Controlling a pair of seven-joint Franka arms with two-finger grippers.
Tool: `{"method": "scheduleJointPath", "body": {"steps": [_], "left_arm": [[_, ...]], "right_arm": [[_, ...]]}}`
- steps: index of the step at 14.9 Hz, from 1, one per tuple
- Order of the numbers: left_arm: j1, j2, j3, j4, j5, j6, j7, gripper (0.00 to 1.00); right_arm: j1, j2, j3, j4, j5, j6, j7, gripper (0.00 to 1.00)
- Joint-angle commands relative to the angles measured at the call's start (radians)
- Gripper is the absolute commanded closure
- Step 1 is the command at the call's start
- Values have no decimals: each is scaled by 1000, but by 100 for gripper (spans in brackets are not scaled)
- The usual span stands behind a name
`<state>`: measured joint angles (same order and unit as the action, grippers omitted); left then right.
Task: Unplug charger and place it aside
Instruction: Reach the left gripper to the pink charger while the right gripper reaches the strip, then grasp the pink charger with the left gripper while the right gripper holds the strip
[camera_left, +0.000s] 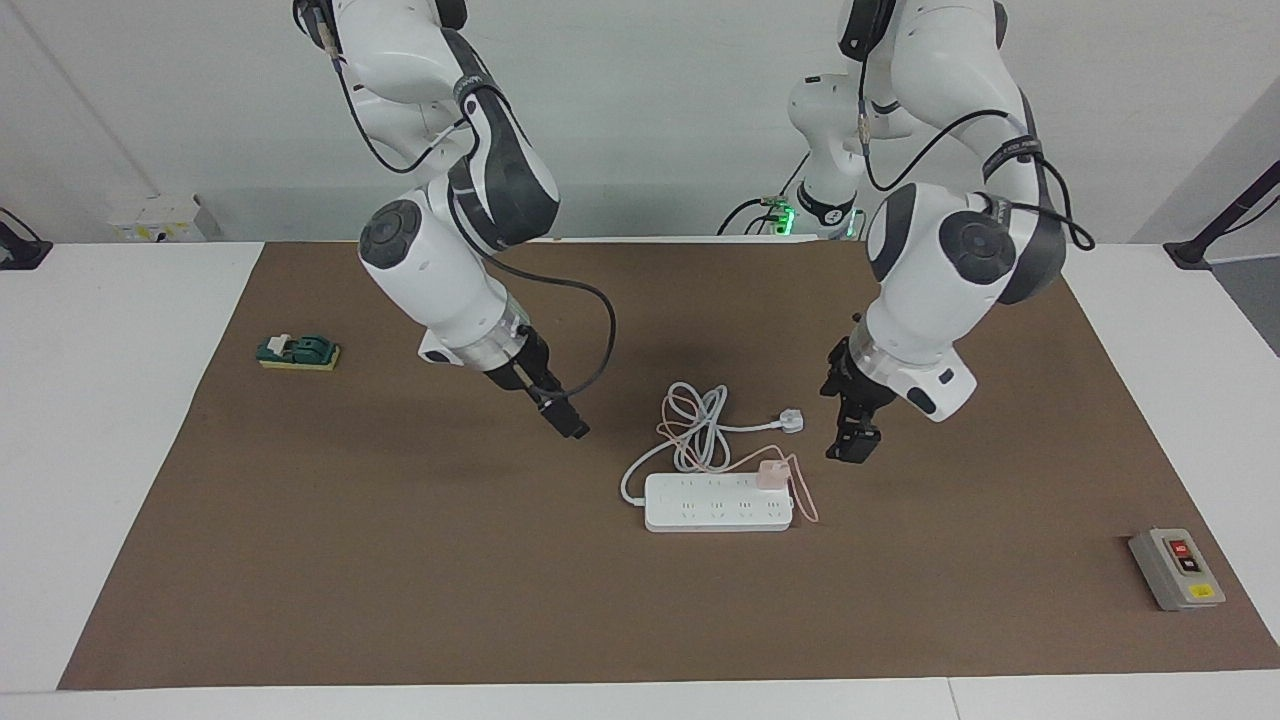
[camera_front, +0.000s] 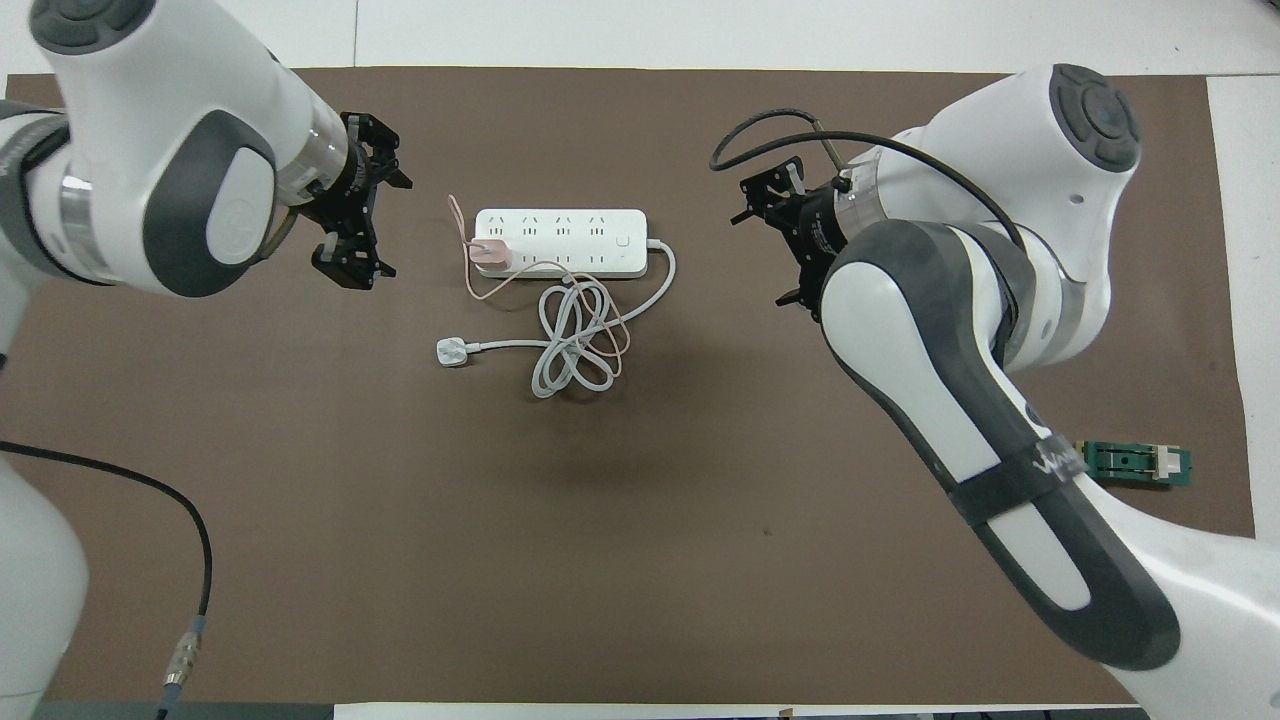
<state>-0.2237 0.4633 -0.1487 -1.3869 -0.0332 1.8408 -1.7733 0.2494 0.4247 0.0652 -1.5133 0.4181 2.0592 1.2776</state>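
A white table (camera_left: 120, 420) carries a big brown mat (camera_left: 400, 560), which lies under both grippers w/ even light. At the robots' end stands a plain white wall (camera_left: 650, 110).

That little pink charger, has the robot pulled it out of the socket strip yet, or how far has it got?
Nothing looks done yet: the pink charger sits plugged into the white power strip, at the left arm's end of it. In hand: the left claw hangs over the mat beside that end, holding nothing; the right claw hangs over the mat toward the right arm's end. Left: grip the charger, pull it out, set it aside.
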Motion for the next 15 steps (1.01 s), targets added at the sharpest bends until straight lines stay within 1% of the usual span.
{"method": "scheduleJointPath", "body": {"steps": [1,3,5,7,9,12,14,15], "left_arm": [[-43,55,18,39,44,18,-106,0],[-43,66,18,25,50,47,-152,0],[-68,57,18,-65,96,145,-170,0],[-82,61,18,-72,101,167,-215,0],[-80,63,18,-84,102,198,-224,0],[-86,54,18,-150,125,253,-224,0],[-89,48,18,-178,137,264,-224,0],[-89,43,18,-188,138,267,-226,0]], "right_arm": [[16,158,-2,165,66,13,129,0],[46,196,-2,170,125,54,149,0],[85,245,-1,170,155,107,161,0],[90,279,-2,176,221,119,164,0],[93,366,-2,270,260,111,192,0],[102,465,1,384,272,105,273,0],[106,497,1,415,286,107,282,0],[111,500,8,416,286,107,282,0]]}}
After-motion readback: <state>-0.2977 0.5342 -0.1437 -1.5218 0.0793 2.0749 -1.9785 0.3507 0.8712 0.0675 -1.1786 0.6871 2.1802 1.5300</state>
